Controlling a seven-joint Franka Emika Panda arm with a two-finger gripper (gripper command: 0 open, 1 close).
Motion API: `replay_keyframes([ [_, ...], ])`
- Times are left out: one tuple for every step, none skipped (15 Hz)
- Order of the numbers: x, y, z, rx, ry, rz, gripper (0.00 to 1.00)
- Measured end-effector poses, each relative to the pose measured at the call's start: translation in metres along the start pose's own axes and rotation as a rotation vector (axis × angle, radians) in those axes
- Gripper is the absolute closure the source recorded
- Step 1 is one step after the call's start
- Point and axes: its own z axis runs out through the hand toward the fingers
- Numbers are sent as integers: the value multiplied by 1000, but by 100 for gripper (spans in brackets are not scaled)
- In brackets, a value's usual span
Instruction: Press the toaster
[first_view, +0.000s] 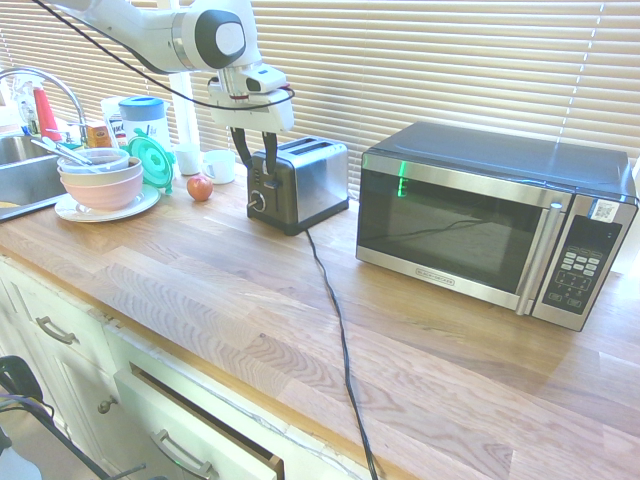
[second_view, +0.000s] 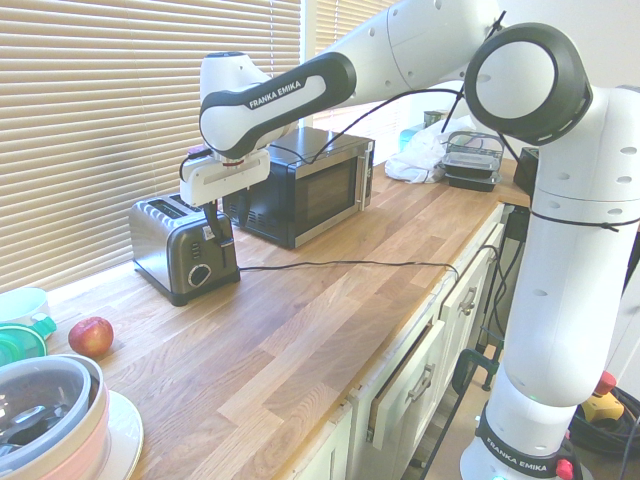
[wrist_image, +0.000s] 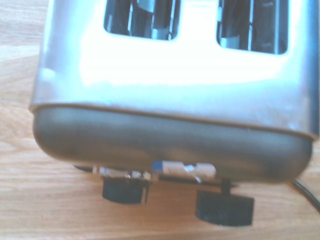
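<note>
Toaster (first_view: 300, 183) sits on counter (first_view: 420, 350) left of microwave (first_view: 490, 225), gripper (first_view: 256, 150) poised over its black end panel, fingers parted with nothing between them; lever (wrist_image: 224, 209) looks not yet pushed down, so the press itself remains.

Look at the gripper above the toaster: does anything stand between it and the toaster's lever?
Nothing visible does. The gripper hangs at the toaster's black end panel, fingers apart, right by the lever. The apple and bowls sit off to the side.
</note>
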Motion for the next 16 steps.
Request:
replay_keyframes([
  [3, -1, 2, -1, -1, 3, 100],
  [5, -1, 5, -4, -1, 7, 100],
  [8, 0, 7, -6, -2, 10, 100],
  [9, 1, 9, -8, -3, 14, 100],
  [11, 3, 10, -9, -3, 18, 100],
  [12, 3, 10, -9, -3, 19, 100],
  [12, 3, 10, -9, -3, 20, 100],
  [12, 3, 10, -9, -3, 19, 100],
  [11, 3, 10, -9, -3, 18, 100],
  [11, 2, 10, -9, -4, 17, 100],
  [11, 2, 11, -9, -4, 17, 100],
  [11, 2, 12, -11, -5, 17, 100],
  [11, 2, 15, -13, -7, 18, 100],
  [12, 2, 19, -15, -8, 19, 100],
  [13, 2, 23, -15, -8, 20, 100],
  [15, 2, 29, -17, -10, 22, 100],
])
